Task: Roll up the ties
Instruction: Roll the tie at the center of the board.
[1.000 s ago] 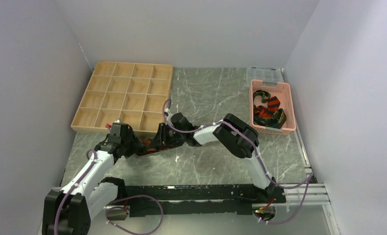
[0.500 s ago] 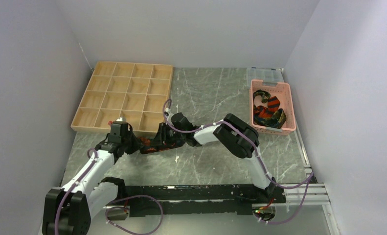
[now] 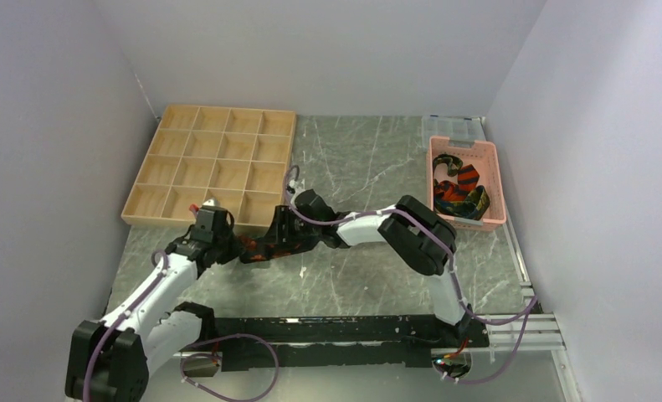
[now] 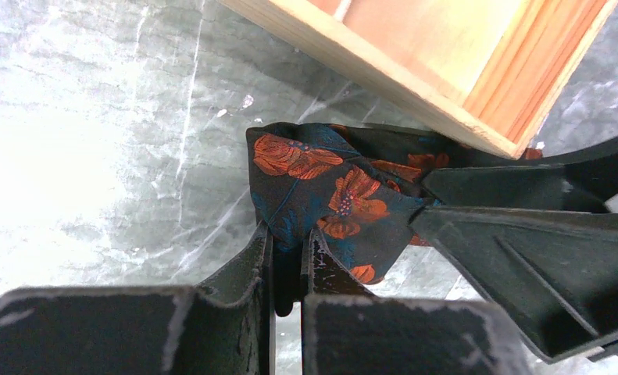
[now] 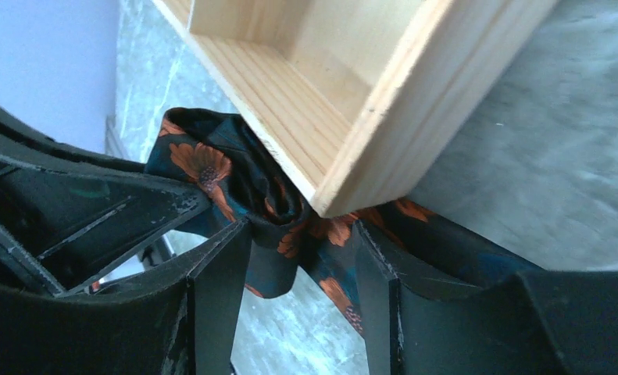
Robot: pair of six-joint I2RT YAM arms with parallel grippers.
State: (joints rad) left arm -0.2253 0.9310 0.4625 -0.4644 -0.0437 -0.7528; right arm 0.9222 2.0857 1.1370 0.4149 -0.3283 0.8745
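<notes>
A black tie with orange-red blotches [image 3: 256, 245] lies bunched on the table by the near right corner of the wooden tray [image 3: 252, 220]. My left gripper [image 3: 227, 244] is shut on a fold of this tie [image 4: 329, 195]. My right gripper [image 3: 270, 243] is open, its jaws set wide around the partly rolled tie [image 5: 278, 215] beneath the tray corner [image 5: 344, 180]. The right gripper's fingers [image 4: 524, 242] show in the left wrist view, pressed to the tie. More ties [image 3: 459, 191], striped and bright, lie in the pink basket [image 3: 496, 180].
The wooden tray with several compartments [image 3: 214, 163] stands at the back left, its corner close above the tie. The pink basket stands at the right wall, with a clear plastic box [image 3: 453, 127] behind it. White walls close in the left, back and right.
Both grippers and the tie have shifted slightly up towards the tray. The right arm's elbow has moved right. The left gripper has closed on the tie.
</notes>
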